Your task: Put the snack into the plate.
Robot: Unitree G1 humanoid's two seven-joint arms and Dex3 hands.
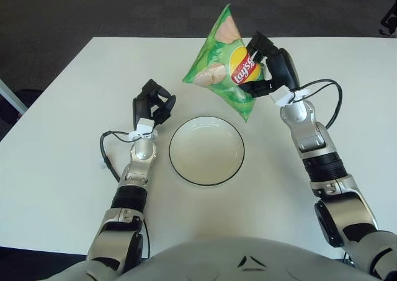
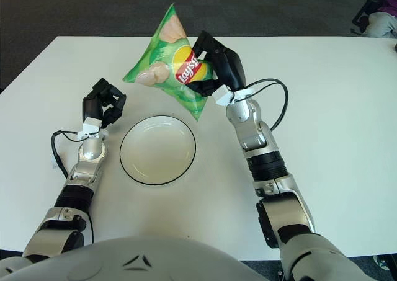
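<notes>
Gripping the green chip bag (image 1: pixel 224 64) by its right edge, the right robot hand (image 1: pixel 268 70) holds it aloft, long axis tilted, just beyond the white plate (image 1: pixel 206 150) on the worktop (image 1: pixel 56 132), while the left robot hand (image 1: pixel 153 105) sits curled and empty left of the plate.

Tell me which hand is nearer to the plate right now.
Left. The left hand shows just left of the plate, fingers curled, holding nothing. The right hand is raised beyond the plate's far right edge, gripping the chip bag, whose lower corner hangs near the rim.
</notes>
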